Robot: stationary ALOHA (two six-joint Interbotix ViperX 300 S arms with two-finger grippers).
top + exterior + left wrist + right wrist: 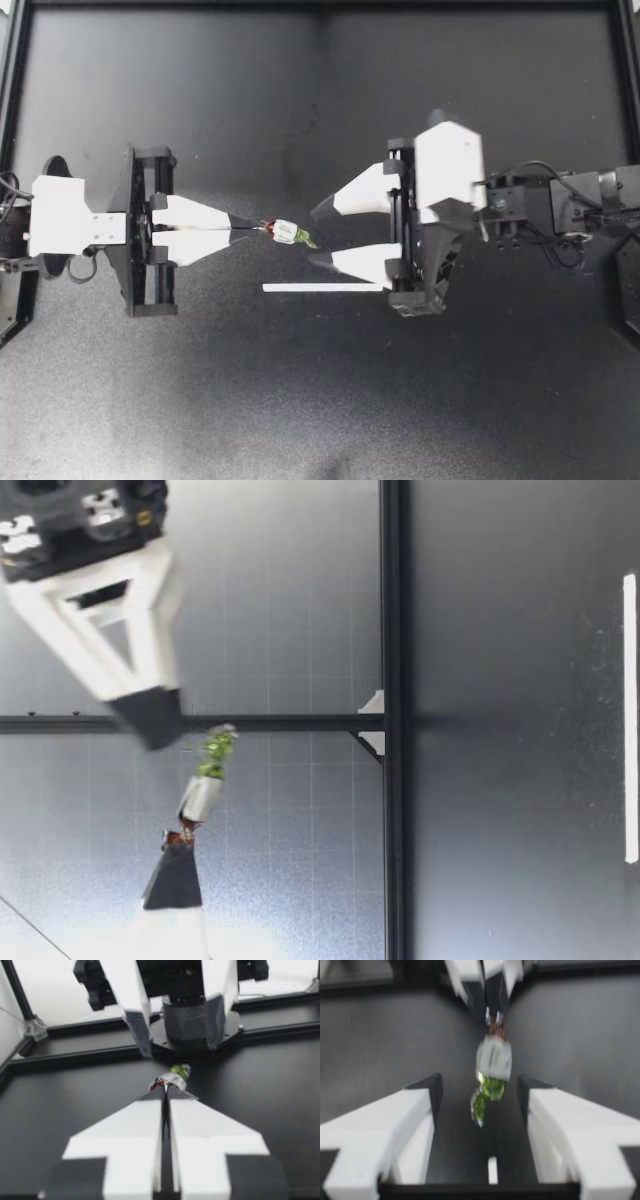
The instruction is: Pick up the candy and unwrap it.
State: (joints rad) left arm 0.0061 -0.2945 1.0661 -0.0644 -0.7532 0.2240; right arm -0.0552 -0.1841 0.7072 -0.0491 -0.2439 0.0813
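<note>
A small candy (287, 232) with a white body, a red twisted end and a green twisted end hangs above the black table. My left gripper (245, 232) is shut on the red end. My right gripper (322, 236) stands open, and the green end lies between its fingers without touching either. In the low view the candy (203, 792) is well above the table, with one right finger (150, 715) just past its green tail. The left wrist view shows the candy (174, 1076) sticking out ahead of my shut left gripper (165, 1091). The right wrist view shows it (493, 1060) ahead of my open right gripper (479, 1085).
A thin white strip (322, 288) lies flat on the table under my right gripper's nearer finger, and shows as a strip (629, 718) in the low view. A black frame rail (320, 6) borders the table's far side.
</note>
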